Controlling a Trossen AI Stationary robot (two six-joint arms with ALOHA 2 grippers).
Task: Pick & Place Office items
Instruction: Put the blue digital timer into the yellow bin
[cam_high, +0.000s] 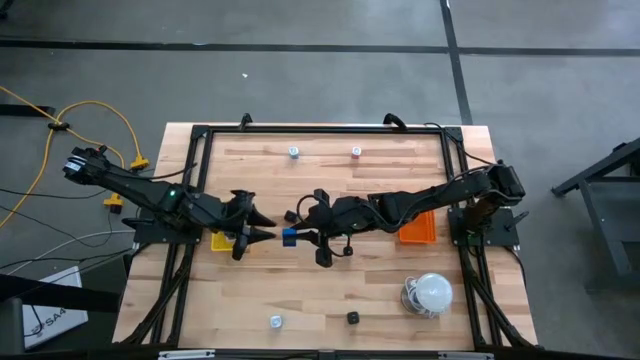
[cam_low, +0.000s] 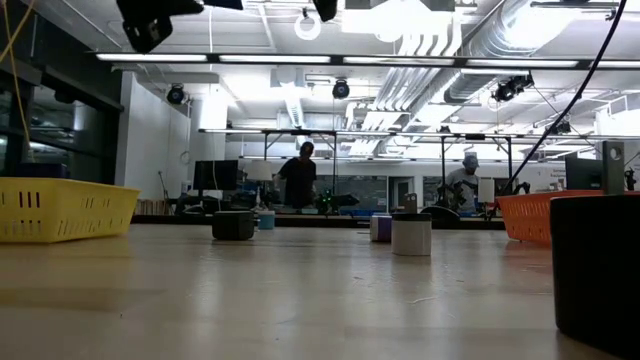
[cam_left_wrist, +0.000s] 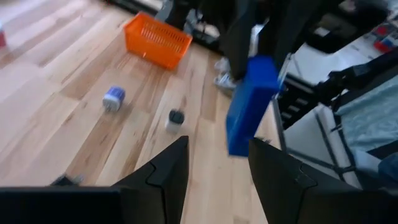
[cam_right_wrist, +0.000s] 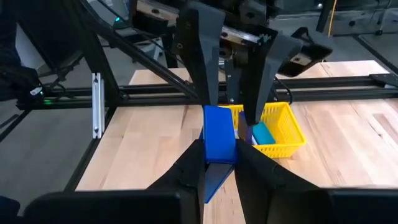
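2 end effectors meet mid-table; right end effector (cam_right_wrist: 219, 163) pinches blue stick (cam_right_wrist: 218, 134).

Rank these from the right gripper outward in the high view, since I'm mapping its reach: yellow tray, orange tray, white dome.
From the right gripper, shut on a blue block:
1. Yellow plastic tray, just left.
2. Orange plastic tray, right, under its arm.
3. White dome, near right.

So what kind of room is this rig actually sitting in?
Probably an open lab or workshop: exposed ceiling ducts, workstations with monitors behind the wooden table, and a bare concrete floor.
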